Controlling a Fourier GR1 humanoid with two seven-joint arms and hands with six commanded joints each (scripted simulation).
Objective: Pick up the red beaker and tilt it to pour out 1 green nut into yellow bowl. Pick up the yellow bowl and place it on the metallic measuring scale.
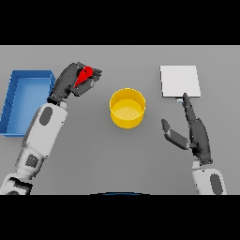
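The left hand point(75, 80) is clamped on the red beaker point(84, 75), left of the yellow bowl point(127, 108). The right hand point(197, 133) rests with fingers straight near the scale point(180, 80). No nut shows in the bowl; pouring and placing remain.

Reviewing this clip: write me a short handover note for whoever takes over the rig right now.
Left hand: curled round the red beaker, held to the left of the yellow bowl, not over it.
Right hand: open, fingers straight, a fingertip at the near edge of the scale, holding nothing.
Bowl: on the table at centre, between beaker and scale; no green nut shows in it.
Blue tray: far left, not in use.
Done: beaker grasped.
Left: bring the beaker over the bowl, tilt out one nut, then set the bowl on the scale.
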